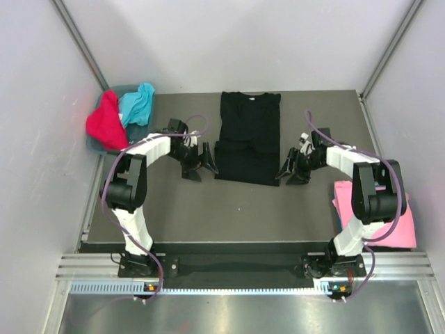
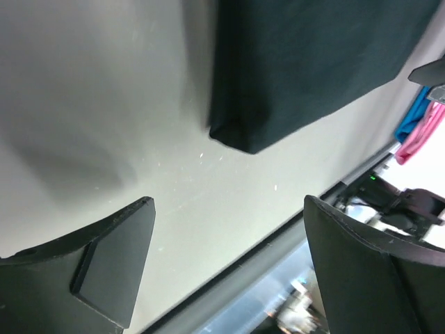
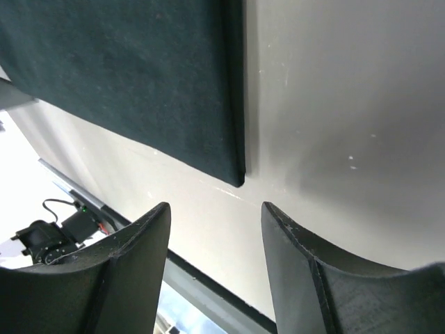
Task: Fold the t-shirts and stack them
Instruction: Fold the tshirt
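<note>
A black t-shirt lies flat in the middle of the table, its lower part folded up over itself. My left gripper stands open just left of its lower left corner, holding nothing. On the other side my right gripper is open beside the lower right corner, empty too. A folded pink t-shirt lies at the right table edge under the right arm. Red and turquoise t-shirts sit crumpled in a bin at the far left.
The grey bin holding the crumpled shirts stands in the far left corner. White walls close in the table on three sides. The table's front edge runs slantwise across the wrist views.
</note>
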`<act>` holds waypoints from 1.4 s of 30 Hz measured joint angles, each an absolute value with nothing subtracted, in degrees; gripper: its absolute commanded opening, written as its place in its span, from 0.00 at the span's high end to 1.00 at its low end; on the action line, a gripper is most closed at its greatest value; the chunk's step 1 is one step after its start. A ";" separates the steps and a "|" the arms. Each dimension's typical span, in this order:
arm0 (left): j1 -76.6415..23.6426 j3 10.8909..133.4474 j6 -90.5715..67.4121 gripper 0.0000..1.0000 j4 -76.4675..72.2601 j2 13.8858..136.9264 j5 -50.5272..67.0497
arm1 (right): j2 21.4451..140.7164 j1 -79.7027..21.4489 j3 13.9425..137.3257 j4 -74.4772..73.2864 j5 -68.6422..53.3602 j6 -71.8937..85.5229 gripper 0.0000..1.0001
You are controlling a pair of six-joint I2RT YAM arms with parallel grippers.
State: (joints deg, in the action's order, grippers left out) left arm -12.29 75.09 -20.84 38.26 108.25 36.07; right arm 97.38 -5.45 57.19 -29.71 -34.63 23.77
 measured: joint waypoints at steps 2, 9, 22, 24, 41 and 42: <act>-12.64 73.34 -22.74 0.09 38.04 109.49 37.36 | 98.08 -5.91 56.71 -29.21 -34.89 24.67 0.45; -12.80 72.95 -26.98 0.11 35.53 112.73 39.64 | 100.77 -7.40 56.62 -26.85 -35.68 26.89 0.45; -16.27 74.94 -30.81 0.32 32.60 116.40 42.61 | 101.91 -8.43 54.76 -24.91 -37.78 29.34 0.46; -16.69 75.68 -31.07 0.32 32.38 117.32 43.03 | 102.00 -8.43 54.76 -24.84 -37.71 29.65 0.46; -17.10 77.58 -31.18 0.83 31.48 119.57 40.14 | 106.94 -8.08 57.71 -23.62 -37.19 30.65 1.00; -17.12 77.58 -30.89 0.90 31.38 119.57 39.92 | 106.91 -8.01 57.60 -23.40 -37.23 30.70 1.00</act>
State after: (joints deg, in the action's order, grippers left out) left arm -17.12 77.58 -30.89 31.38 119.57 39.92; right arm 106.91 -8.01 57.60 -23.40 -37.23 30.70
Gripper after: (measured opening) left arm 0.201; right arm 0.018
